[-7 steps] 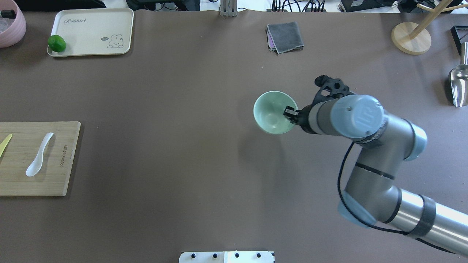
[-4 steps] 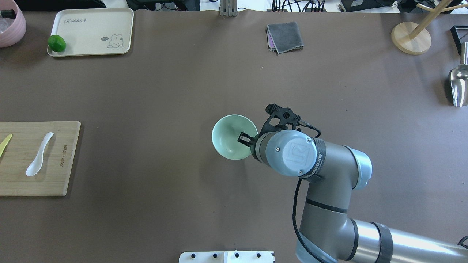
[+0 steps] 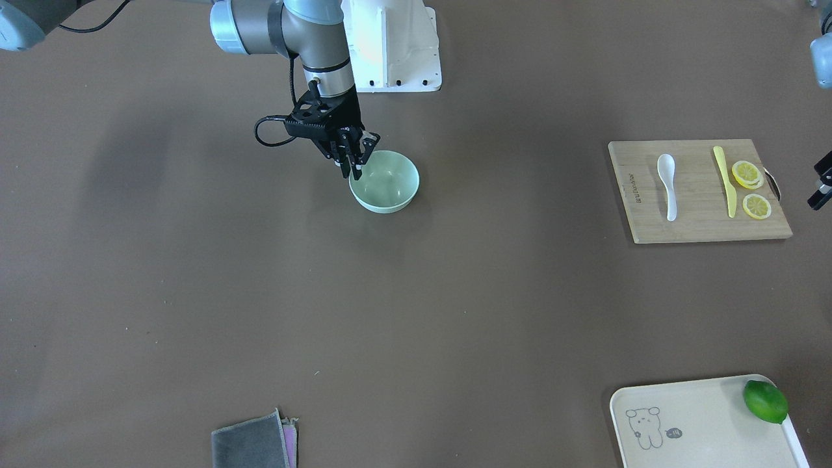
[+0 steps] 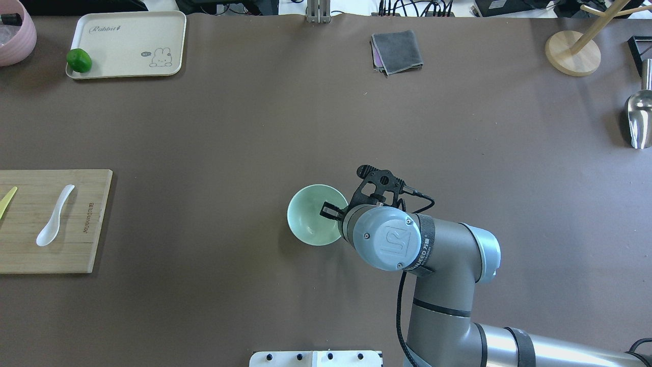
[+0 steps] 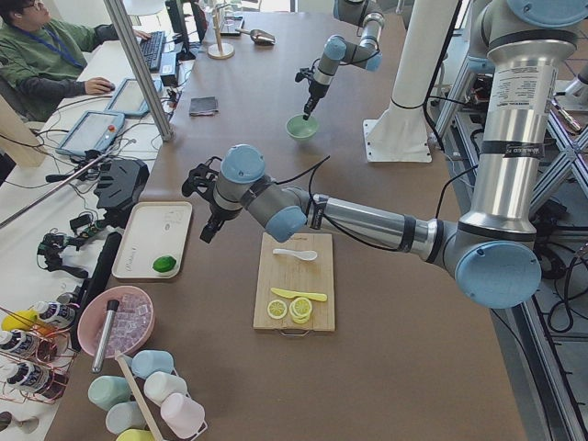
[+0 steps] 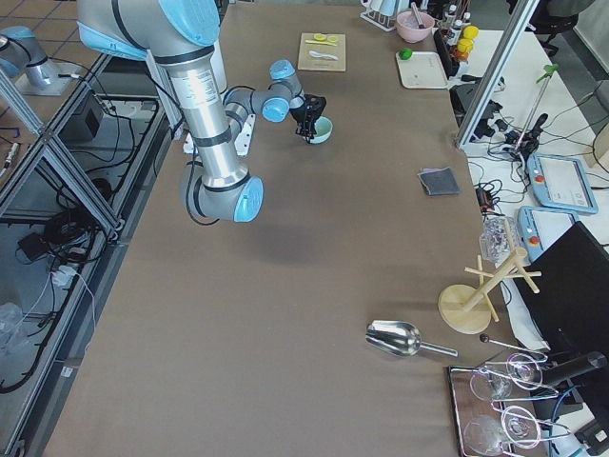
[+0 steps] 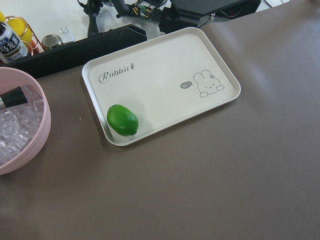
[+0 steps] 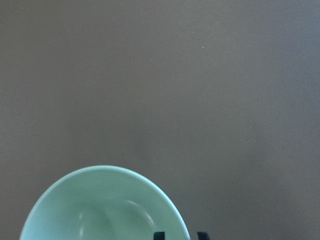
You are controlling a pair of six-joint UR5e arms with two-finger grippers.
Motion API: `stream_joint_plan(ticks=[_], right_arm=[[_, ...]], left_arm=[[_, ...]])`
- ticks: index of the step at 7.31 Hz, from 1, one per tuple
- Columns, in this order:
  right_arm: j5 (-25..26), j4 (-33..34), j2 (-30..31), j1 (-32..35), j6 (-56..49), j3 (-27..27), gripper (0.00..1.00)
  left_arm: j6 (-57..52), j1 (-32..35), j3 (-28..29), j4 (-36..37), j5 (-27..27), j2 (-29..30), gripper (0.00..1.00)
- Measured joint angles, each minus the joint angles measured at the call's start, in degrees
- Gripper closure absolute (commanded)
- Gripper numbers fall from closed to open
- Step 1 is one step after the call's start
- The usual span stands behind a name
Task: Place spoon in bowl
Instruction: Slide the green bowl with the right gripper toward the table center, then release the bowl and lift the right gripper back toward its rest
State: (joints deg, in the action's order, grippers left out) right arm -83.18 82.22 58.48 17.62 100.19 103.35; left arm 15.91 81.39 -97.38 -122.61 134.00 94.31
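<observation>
The step in hand is, by my reading, positioning the bowl (image 4: 305, 227) rather than fetching the spoon (image 4: 53, 218); the right gripper (image 3: 355, 168) straddles the bowl's rim on the bowl's right side, one of its fingers (image 4: 329, 209) inside and the other outside, starting to let go of the wall between them; the wrist view shows the rim running between the two tips; the bowl sits near the middle of the desk (image 4: 204, 142), though whether it rests on the surface or hangs just above I cannot tell. The spoon lies well apart, flat on the bamboo cutting board (image 4: 30, 255) at the robot's left, beside a yellow plastic knife (image 3: 725, 182) and lemon slices (image 3: 747, 174); nothing touches it. The left gripper (image 5: 209, 228) hovers above the desk near the board; its fingers are spread. Next, likely: release the rim, withdraw upward; the left arm descends toward the board.
</observation>
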Motion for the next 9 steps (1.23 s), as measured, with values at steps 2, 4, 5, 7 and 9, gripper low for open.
stream_joint_plan(ticks=[2,4,5,7,9], right_arm=[[0.6,0.2,-0.4,1.1,-1.4,0.3,0.0],[-5.5,3.1,-0.6,8.2,-8.2,3.1,0.0],[-11.4,4.7,-0.4,14.1,-13.2,4.1,0.0],[-22.6,5.6,1.3,25.6,-24.7,4.8,0.0],[-30.0,5.3,7.1,33.5,-36.0,7.4,0.0]], left_arm=[[0.0,-0.1,0.0,0.0,0.0,0.0,0.02],[1.2,-0.4,0.1,0.0,0.1,0.0,0.02],[5.3,-1.5,0.0,-0.4,0.3,0.0,0.02],[18.2,-6.6,0.1,-4.1,-0.3,-1.1,0.02],[26.5,-13.1,0.2,-9.3,-4.0,-4.4,0.02]])
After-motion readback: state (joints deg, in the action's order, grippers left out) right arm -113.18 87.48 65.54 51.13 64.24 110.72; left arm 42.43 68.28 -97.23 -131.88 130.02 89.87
